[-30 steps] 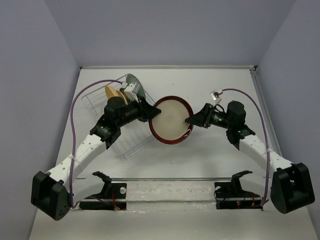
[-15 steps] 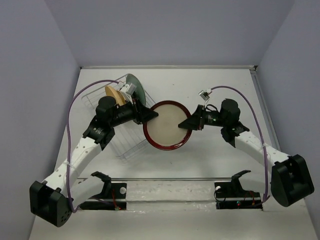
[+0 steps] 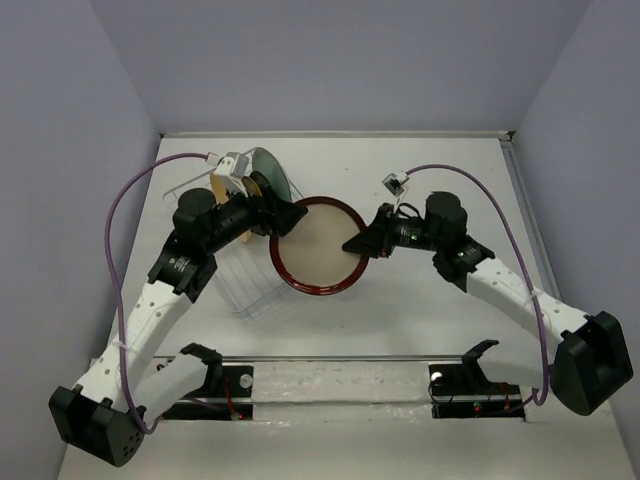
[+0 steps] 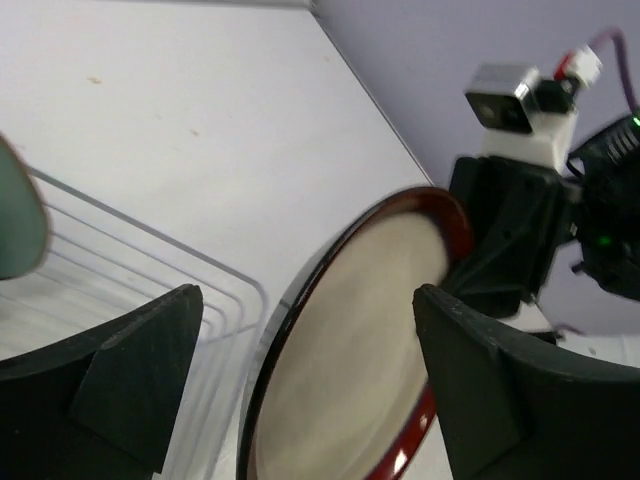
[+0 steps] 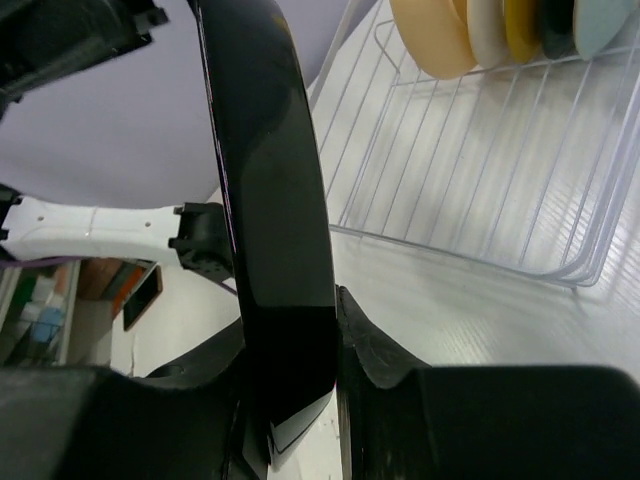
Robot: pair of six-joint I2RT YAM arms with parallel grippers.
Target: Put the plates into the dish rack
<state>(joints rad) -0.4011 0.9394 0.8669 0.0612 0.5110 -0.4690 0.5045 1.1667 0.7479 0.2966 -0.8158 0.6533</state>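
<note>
Filling most of the top view is a flat white worktop (image 3: 430, 170), boxed in by plain pale-lavender walls (image 3: 330, 60) at back & both sides. Along the bottom of the frame runs a clear strip (image 3: 340, 375) w/ two black mounts, betw. the arm bases.

The red-rimmed plate (image 3: 315, 250) is at ctr of frame, held tilted just right of the dish rack (image 3: 245, 292). R end effector (image 3: 352, 245) is clenched on the plate's right rim; the R wrist view shows the dark rim pinched betw. its fingers. L end effector (image 3: 287, 220) is released: its fingers (image 4: 140, 370) stand wide apart either side of the plate's left edge, w/ gaps showing in the L wrist view.

The rack, thin white wire, sits left of ctr, angled on the worktop. Standing on edge in its upper end, top right of the R wrist view: orange-yellow plate (image 5: 430, 35), cream plate (image 5: 482, 25), yellow plate (image 5: 520, 25), black plate (image 5: 555, 20), mint-green plate (image 5: 605, 20).
</note>
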